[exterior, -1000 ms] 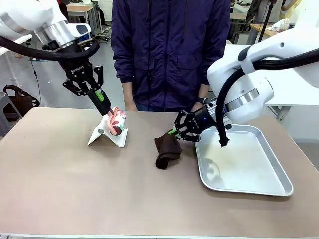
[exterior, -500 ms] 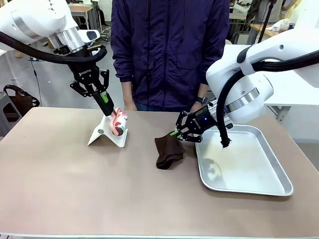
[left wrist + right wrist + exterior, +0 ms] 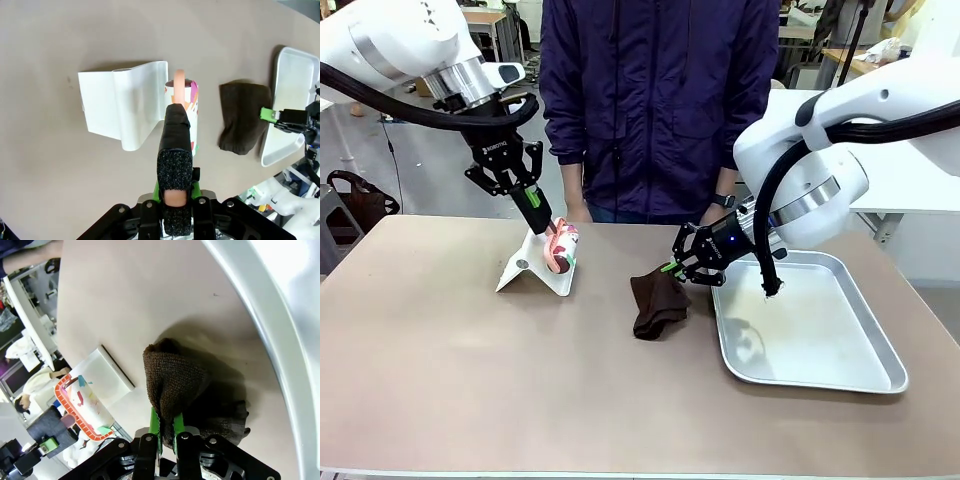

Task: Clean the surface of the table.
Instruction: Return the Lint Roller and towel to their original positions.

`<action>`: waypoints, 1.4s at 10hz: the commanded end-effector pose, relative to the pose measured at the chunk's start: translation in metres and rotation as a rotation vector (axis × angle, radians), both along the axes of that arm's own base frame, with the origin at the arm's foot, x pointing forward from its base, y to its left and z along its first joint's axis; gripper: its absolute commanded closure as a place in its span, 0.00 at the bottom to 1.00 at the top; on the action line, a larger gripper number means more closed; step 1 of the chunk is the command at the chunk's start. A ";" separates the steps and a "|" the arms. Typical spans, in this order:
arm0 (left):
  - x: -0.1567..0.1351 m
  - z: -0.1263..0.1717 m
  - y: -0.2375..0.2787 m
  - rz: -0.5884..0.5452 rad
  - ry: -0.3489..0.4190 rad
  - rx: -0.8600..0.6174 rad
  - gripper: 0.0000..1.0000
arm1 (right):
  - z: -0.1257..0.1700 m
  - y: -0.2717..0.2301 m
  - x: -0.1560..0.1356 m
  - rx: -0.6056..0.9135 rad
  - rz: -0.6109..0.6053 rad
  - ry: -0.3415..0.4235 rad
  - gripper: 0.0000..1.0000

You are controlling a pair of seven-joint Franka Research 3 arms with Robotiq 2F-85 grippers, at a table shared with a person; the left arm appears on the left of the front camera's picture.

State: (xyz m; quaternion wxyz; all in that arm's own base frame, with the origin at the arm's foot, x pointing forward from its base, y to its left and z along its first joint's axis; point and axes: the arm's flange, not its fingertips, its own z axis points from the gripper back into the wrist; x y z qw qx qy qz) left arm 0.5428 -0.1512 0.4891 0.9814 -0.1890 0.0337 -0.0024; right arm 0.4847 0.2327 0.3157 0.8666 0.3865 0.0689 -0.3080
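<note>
Desk surface spans the front view; its near half is bare and offers the widest room for wiping strokes.

Current state:
1. Right end effector is clenched on the upper fold of a brown cloth, whose lower part rests on the desk just beside the silver tray.
2. Left end effector is grasping a printed cup by its handle; the cup is in the air near a white folded stand.

Risks:
1. Only a narrow pinch holds the cloth; a fast drag could likely pull it free.
2. A stroke toward the tray rim could snag the cloth or shove the tray.
3. Lowering the cup at a tilt may tip the light stand.
4. The person stands at the far edge; strokes there leave little margin.
</note>
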 end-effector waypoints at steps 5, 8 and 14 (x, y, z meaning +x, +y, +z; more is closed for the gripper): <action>0.008 -0.014 0.002 -0.013 -0.037 0.023 0.79 | 0.000 0.002 -0.001 0.024 0.001 -0.015 0.88; 0.014 -0.029 0.006 -0.001 -0.057 0.018 0.79 | 0.000 0.002 -0.001 0.024 0.001 -0.015 0.88; 0.015 -0.057 0.002 0.016 0.000 0.011 0.79 | 0.000 0.002 -0.001 0.024 0.001 -0.015 0.88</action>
